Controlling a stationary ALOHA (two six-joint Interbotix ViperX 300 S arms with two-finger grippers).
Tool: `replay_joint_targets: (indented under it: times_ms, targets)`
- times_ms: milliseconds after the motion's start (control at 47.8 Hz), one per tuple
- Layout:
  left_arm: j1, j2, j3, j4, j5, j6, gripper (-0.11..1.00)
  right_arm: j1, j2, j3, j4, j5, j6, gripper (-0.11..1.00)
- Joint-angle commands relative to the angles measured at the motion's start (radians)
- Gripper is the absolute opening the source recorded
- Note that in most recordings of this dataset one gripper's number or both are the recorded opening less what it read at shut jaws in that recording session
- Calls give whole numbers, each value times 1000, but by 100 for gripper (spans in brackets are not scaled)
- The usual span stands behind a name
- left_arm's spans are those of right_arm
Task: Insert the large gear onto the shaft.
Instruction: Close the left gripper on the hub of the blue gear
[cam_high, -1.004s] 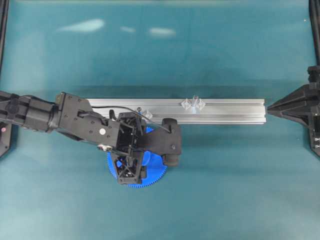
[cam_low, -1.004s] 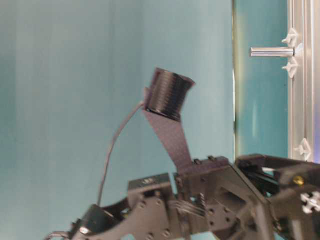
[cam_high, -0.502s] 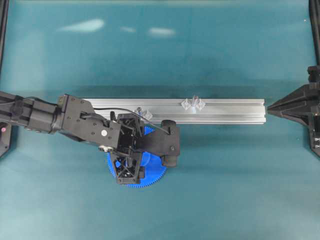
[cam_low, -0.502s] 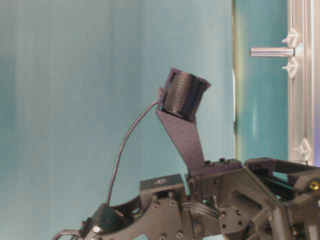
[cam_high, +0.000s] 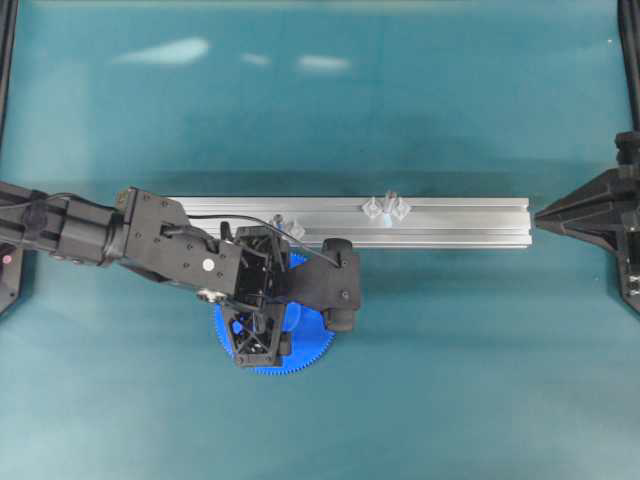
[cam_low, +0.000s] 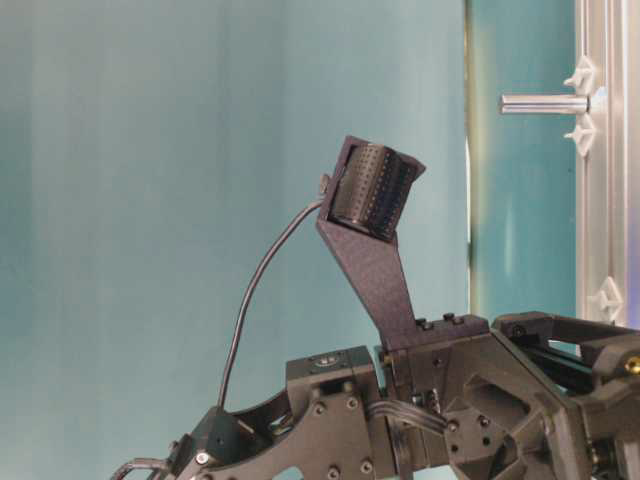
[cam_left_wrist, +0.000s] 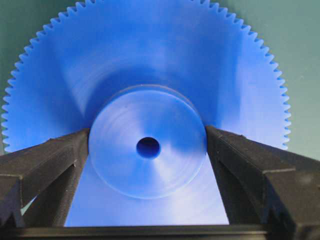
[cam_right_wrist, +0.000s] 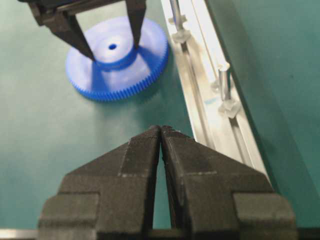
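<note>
Large gear (cam_left_wrist: 145, 90) flat on teal table (cam_high: 450, 360), hub pinched between left gripper (cam_left_wrist: 148, 145) fingers (cam_left_wrist: 50, 160) (both touching hub sides). Just beside aluminium rail (cam_high: 460, 222), on its near side. Shaft (cam_high: 387, 205) upright on rail, well apart from gear. Right gripper (cam_right_wrist: 160, 131) pressed together, empty, off rail's far end.

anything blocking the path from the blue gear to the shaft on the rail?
Nothing visible. The big flat bright-blue plastic gear lies on the mat beside the aluminium rail; the left hand brackets its hub. The short whitish upright shaft stands uncovered further along.
</note>
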Motion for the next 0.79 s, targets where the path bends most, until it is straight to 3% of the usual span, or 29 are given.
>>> replay_joint_targets:
  times_ms: [0, 439, 648, 774]
  targets:
    - [0, -6, -3, 2, -12, -8, 95, -2, 6, -14, -2, -9, 11, 15]
    - [0, 5, -2, 2, 3, -9, 93, -2, 6, -9, -2, -8, 21, 15]
    - [0, 5, -3, 2, 23, -11, 77, -3, 6, -9, -2, -6, 21, 15]
    - [0, -6, 0, 2, 23, -9, 77, -3, 6, -9, -2, -5, 21, 15]
